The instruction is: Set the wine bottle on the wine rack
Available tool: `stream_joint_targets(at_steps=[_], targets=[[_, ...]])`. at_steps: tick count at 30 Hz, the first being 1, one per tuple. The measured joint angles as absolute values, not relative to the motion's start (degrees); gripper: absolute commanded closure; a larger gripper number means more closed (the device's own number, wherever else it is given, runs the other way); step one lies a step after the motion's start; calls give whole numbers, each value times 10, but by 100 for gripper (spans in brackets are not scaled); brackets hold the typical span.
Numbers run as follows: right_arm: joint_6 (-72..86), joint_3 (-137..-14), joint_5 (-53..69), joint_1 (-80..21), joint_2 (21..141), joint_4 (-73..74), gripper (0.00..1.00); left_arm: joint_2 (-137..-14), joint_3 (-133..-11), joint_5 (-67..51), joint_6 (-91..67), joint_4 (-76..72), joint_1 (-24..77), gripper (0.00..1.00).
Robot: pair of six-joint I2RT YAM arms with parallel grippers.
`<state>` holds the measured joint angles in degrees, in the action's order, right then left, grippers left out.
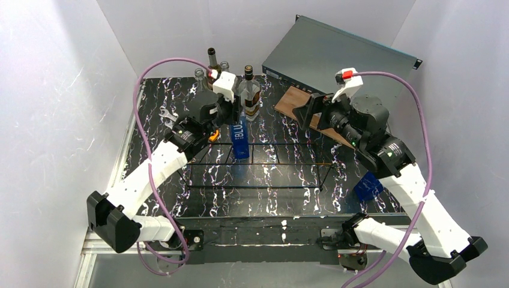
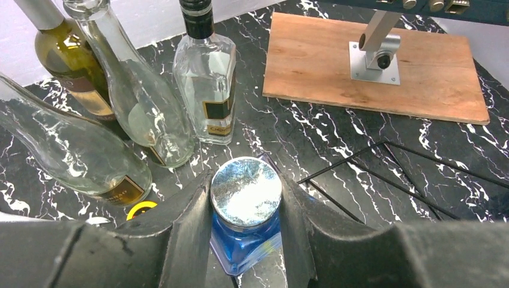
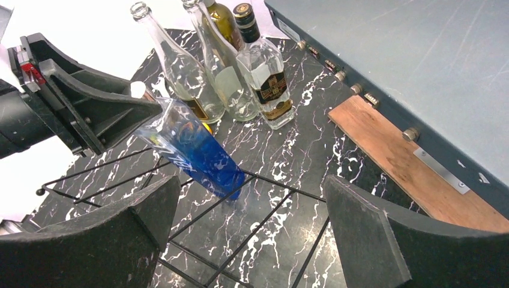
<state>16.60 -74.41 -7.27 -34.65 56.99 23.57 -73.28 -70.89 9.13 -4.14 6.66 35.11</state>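
My left gripper is shut on the silver cap of a square blue bottle. The bottle hangs tilted, its base resting on the far left part of the black wire wine rack. In the right wrist view the blue bottle leans with its base on a rod of the rack, and the left gripper holds its top. In the left wrist view the blue bottle shows below the cap. My right gripper is open and empty above the rack's right part.
Three tall bottles and a square clear bottle stand at the back, just behind the left gripper. A wooden board with a metal bracket and a grey case lie at the back right. Another blue object lies under the right arm.
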Motion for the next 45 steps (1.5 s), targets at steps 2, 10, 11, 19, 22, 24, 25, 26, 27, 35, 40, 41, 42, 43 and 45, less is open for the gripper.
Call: stream_joint_targets(at_steps=[2,10,11,19,22,24,25,26,27,35,40,41,42,43,45], targets=[[166,-740,-73,-347,564,238,0,-726,-687,87,-38,29,351,100],[173,-723,-73,-347,555,233,0,-665,-597,78,2,-56,374,100],[175,-717,-72,-347,554,232,0,-659,-587,76,11,-67,381,100],[191,-683,-63,-347,551,226,0,-580,-488,64,53,-141,415,100],[196,-672,-60,-347,549,222,0,-553,-451,60,60,-173,423,100],[198,-665,-59,-347,546,222,0,-538,-430,62,66,-194,431,100],[200,-661,-58,-347,544,220,0,-532,-419,65,69,-204,435,100],[202,-657,-57,-347,542,220,0,-527,-412,70,71,-213,438,100],[204,-652,-54,-347,539,220,0,-522,-404,77,73,-222,443,100],[187,-639,48,-346,565,221,0,-516,-371,143,77,-275,486,100],[147,-627,120,-365,611,227,8,-514,-357,172,77,-298,505,100],[138,-624,127,-375,618,231,8,-513,-356,176,77,-300,508,100],[126,-623,131,-390,626,237,9,-511,-354,181,77,-300,512,100],[114,-623,135,-406,634,241,10,-509,-352,186,77,-301,515,100],[90,-623,137,-438,645,244,12,-503,-349,196,75,-299,522,100]])
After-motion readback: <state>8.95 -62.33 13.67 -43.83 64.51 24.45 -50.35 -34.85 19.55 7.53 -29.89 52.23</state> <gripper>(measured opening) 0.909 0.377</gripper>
